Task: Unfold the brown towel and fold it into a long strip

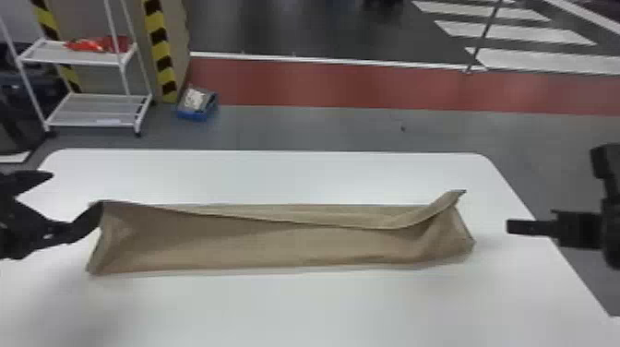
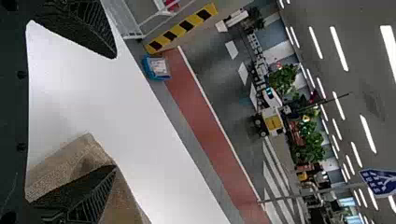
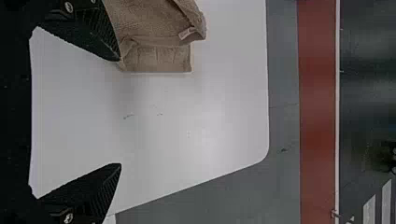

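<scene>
The brown towel (image 1: 277, 244) lies on the white table as a long strip running left to right, its upper layer slanting and its far right corner raised. At its left end is my left gripper (image 1: 76, 190), open, one finger against the towel's far left corner. In the left wrist view, that gripper (image 2: 115, 112) has a wide gap, with one finger overlapping the towel (image 2: 70, 161). My right gripper (image 1: 511, 226) is off the towel's right end. The right wrist view shows the gripper (image 3: 120, 112) open, one finger beside the towel (image 3: 156, 28) and nothing between the fingers.
The white table (image 1: 286, 309) extends in front of and behind the towel, with a rounded far right corner. Beyond it on the floor stand a white shelf rack (image 1: 92, 110) and a blue box (image 1: 196, 104), at the back left.
</scene>
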Motion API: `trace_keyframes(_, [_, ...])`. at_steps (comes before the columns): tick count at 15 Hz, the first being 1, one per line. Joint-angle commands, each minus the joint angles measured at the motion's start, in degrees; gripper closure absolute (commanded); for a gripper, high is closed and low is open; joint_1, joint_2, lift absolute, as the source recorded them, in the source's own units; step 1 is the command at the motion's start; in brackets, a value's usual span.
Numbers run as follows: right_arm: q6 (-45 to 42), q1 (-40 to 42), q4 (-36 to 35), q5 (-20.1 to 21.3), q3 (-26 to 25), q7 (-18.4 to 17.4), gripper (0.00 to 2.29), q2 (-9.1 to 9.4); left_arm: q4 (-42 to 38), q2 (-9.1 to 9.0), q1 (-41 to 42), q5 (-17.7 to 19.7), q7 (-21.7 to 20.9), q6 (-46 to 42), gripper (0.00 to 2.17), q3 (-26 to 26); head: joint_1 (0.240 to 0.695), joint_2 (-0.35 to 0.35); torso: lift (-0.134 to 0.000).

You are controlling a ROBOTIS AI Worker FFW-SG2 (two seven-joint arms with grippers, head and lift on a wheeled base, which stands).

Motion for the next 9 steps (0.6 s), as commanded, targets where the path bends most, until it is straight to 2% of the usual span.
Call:
trace_keyframes(1, [-0.8, -0.14, 1.02, -0.84, 2.08, 0.12, 0.08, 0.27, 0.04, -0.07, 0.88, 0.31, 0.02, -0.15, 0.03, -0.02, 0.695, -0.133, -0.115])
trace_keyframes(3, [-0.97, -2.25, 3.48, 0.83, 6.91, -0.14, 0.09, 1.51, -0.13, -0.24, 1.41, 2.94, 0.11, -1.2, 0.03, 0.24, 0.695, -0.123, -0.115])
trace_keyframes(6, [-1.67, -6.47, 8.76, 5.58, 14.03, -2.25, 0.09, 5.11, -0.13, -0.51, 2.81, 8.83, 0.63, -3.66, 0.03, 1.65, 0.695, -0.075, -0.115])
trace_keyframes(9, [-3.26, -10.42, 14.56, 8.66, 16.76, -5.77, 0.09, 8.18, -0.05, -0.42, 2.9, 9.8, 0.9, -4.54, 0.03, 1.74, 0.695, -0.035, -0.115])
